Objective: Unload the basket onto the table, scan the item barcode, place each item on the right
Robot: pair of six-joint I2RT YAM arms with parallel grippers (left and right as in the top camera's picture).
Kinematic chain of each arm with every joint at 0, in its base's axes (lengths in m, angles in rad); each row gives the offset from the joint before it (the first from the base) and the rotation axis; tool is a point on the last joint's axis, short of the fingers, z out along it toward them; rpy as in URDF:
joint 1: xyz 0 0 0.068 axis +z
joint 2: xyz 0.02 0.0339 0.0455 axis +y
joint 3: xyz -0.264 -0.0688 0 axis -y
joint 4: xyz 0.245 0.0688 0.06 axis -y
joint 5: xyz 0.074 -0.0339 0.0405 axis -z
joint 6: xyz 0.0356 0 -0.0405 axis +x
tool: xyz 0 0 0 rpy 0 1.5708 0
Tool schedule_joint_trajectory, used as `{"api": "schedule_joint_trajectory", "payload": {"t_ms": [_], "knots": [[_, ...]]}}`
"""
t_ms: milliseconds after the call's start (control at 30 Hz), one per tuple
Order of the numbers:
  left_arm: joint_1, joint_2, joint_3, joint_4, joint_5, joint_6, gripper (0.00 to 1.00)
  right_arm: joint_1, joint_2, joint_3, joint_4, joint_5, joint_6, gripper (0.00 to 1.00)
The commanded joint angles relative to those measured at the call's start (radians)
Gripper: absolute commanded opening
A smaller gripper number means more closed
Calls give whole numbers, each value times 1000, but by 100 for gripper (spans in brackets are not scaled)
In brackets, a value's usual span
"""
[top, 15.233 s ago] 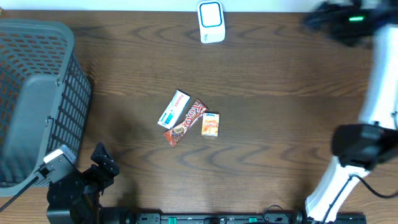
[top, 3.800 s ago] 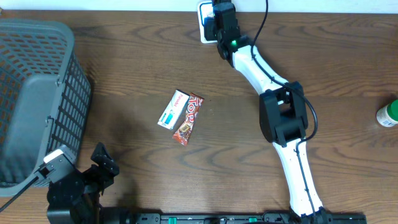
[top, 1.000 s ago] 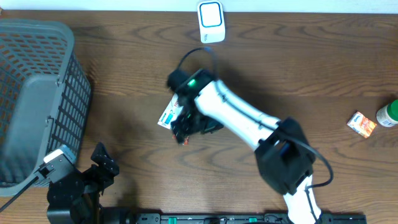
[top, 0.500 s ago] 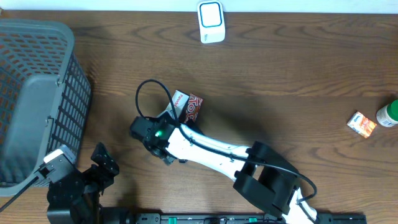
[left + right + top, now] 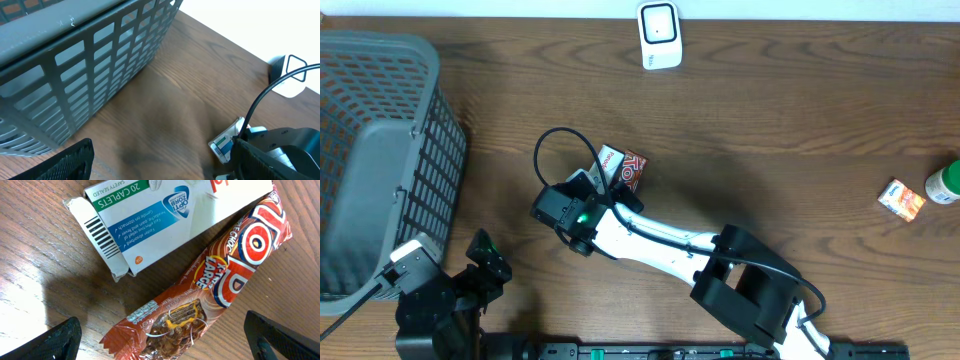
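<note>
The brown table (image 5: pixel 800 120) has plenty of bare wood across its middle and right half. A grey mesh basket (image 5: pixel 380 150) fills the 9 o'clock edge, the white scanner (image 5: pixel 659 35) stands at the 12 o'clock edge, and a small orange box (image 5: pixel 901 198) sits just beside a green-capped bottle (image 5: pixel 945 183) at the 3 o'clock edge. The right arm (image 5: pixel 660 240) cuts diagonally from 5 o'clock to the centre.

The right gripper (image 5: pixel 172 337) hangs over the two items a little left of centre, its pincer spread wide and gripping nothing. The left gripper (image 5: pixel 165 165) sits at 7 o'clock near the basket, also spread wide and empty.

The caplet box (image 5: pixel 165 215) is white with a green band reading "20 CAPLETS" and a blue panel. Its barcode faces up at the end with the loose flap. The chocolate bar (image 5: pixel 225 285), in a red and orange "X-TRA LARGE" wrapper, lies flat along the box's long side, touching it.
</note>
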Motion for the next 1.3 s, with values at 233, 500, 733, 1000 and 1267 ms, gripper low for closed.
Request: {"api": "schedule_joint_trajectory", "payload": {"t_ms": [233,500,733,1000,1267], "knots": [[5,-5,5,-2,-6,-10,88,-11,84,-6,-10,27,-16,75],[5,-5,5,-2,-6,-10,88,-13,129,-4,-24,28,-15,1],[5,-5,5,-2,-5,-10,88,-19,37,30,-142,8,-11,1],[5,-5,5,-2,-6,-10,88,-169,-229,134,-225,-554,-151,1],[5,-5,5,-2,-5,-10,88,-507,-294,113,-261,-1086,-209,1]]}}
